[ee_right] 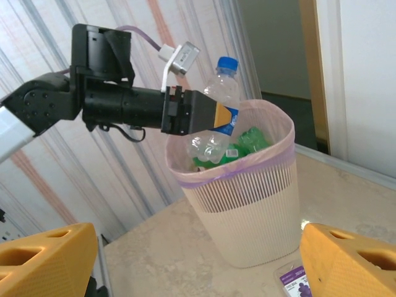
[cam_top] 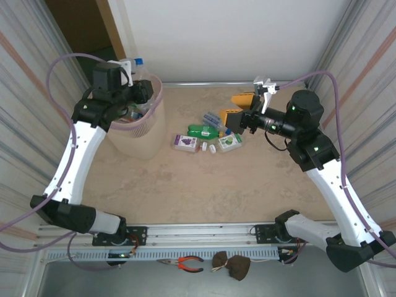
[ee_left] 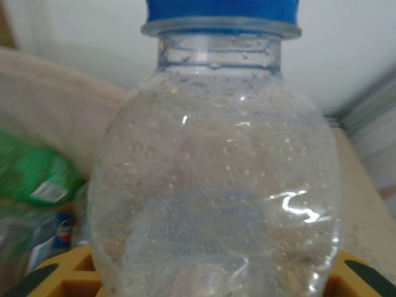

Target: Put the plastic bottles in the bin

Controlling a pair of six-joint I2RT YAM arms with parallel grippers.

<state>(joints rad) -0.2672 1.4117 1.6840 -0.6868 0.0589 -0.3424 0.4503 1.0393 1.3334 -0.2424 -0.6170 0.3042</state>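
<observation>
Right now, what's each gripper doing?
Left gripper: shut on a clear bottle, over the bin.
Right gripper: open, empty.

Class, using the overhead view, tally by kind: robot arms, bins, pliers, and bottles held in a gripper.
Robot arms: 2, left arm and right arm
Bin: 1
Pliers: 1
Held bottle, in the left gripper: 1
Total: 5

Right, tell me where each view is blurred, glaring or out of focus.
Left wrist view: the clear bottle is soft, with a glare streak low on its right; the green bottle at left is blurred. Right wrist view: the bin is sharp, the yellow fingers soft. Top view: evenly lit.
</observation>
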